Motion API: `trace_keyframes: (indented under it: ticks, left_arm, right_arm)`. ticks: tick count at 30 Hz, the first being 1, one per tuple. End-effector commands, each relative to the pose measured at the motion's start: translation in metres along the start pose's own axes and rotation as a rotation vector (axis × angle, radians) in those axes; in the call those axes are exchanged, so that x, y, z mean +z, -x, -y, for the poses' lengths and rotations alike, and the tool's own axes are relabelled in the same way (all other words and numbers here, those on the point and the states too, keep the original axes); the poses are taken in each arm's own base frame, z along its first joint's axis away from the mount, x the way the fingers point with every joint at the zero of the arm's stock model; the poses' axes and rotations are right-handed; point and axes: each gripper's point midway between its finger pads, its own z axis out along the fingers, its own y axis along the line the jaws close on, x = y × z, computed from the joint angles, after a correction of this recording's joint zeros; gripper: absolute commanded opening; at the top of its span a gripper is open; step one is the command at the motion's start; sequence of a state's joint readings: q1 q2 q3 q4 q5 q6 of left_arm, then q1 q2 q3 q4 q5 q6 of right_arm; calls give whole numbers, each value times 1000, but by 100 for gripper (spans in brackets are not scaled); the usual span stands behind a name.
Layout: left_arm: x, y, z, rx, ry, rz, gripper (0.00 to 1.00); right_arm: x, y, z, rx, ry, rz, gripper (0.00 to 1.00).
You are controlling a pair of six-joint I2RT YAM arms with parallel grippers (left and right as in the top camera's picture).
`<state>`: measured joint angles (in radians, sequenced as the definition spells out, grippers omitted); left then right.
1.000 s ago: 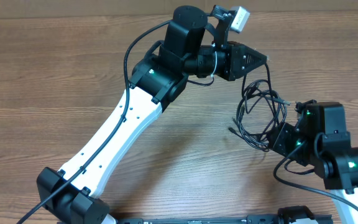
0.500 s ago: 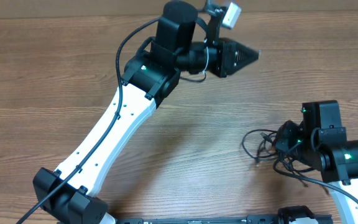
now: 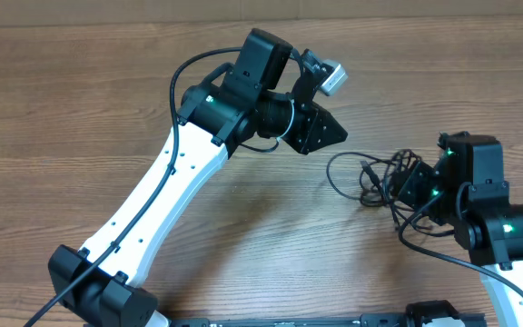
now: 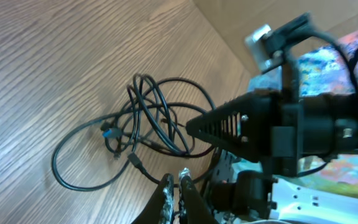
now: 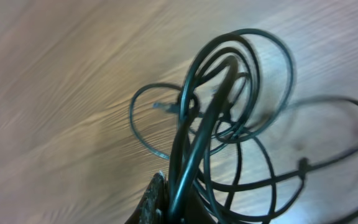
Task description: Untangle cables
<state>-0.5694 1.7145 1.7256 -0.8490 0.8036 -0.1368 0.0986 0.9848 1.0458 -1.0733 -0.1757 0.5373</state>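
Wood-grain table (image 3: 62, 109) lies below the cables (image 3: 363, 171), a loose tangle of thin black loops hanging above its right side. My right pincer (image 3: 403, 186) is clamped on strands of this bundle, and in the right wrist view the loops fan out from its fingers (image 5: 157, 199). My left pincer (image 3: 341, 134) sits to the left of the tangle, apart from it. Its fingers (image 4: 166, 190) are drawn together and hold nothing.

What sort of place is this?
Probably a robotics lab bench: a wood-grain table, two robot arms, and just a tangle of cables to work on.
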Motion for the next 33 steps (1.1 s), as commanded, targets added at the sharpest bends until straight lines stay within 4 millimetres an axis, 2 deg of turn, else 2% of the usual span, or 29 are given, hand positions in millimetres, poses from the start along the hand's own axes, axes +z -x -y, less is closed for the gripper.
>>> trace_keyframes:
  ticks: [1, 3, 5, 6, 8, 13, 18, 22, 26, 29, 33]
  left_arm:
    - [-7, 4, 5, 71, 23, 16, 16]
    - [-8, 4, 5, 72, 25, 18, 17]
    - [-8, 4, 4, 98, 26, 16, 13]
    - [-8, 3, 4, 131, 27, 13, 8]
    - [-8, 1, 3, 183, 29, 4, 9]
    - [-14, -3, -4, 281, 43, -9, 24]
    - [-28, -6, -23, 364, 77, -20, 34]
    - [-32, -21, -28, 560, 69, -80, 38]
    - [-34, -42, -26, 823, 21, -160, 49]
    - [-35, -46, -26, 898, 6, -177, 55]
    - [-35, -50, -23, 882, -10, -182, 74]
  right_arm:
    - [-8, -7, -35, -216, 195, -31, 4]
    - [-13, -10, -46, -358, 266, -26, 4]
    - [-14, -11, -47, -437, 273, -13, 4]
    - [-15, -11, -47, -482, 275, -4, 4]
    - [-17, -11, -48, -544, 279, 12, 4]
    - [-20, -13, -52, -720, 308, 38, 4]
    - [-29, -17, -75, -936, 445, 95, 4]
    - [-34, -7, -88, -968, 487, 162, 4]
    - [-41, -7, -99, -985, 549, 188, 4]
    - [-45, -9, -105, -994, 595, 196, 4]
    - [-48, -3, -111, -1006, 608, 231, 4]
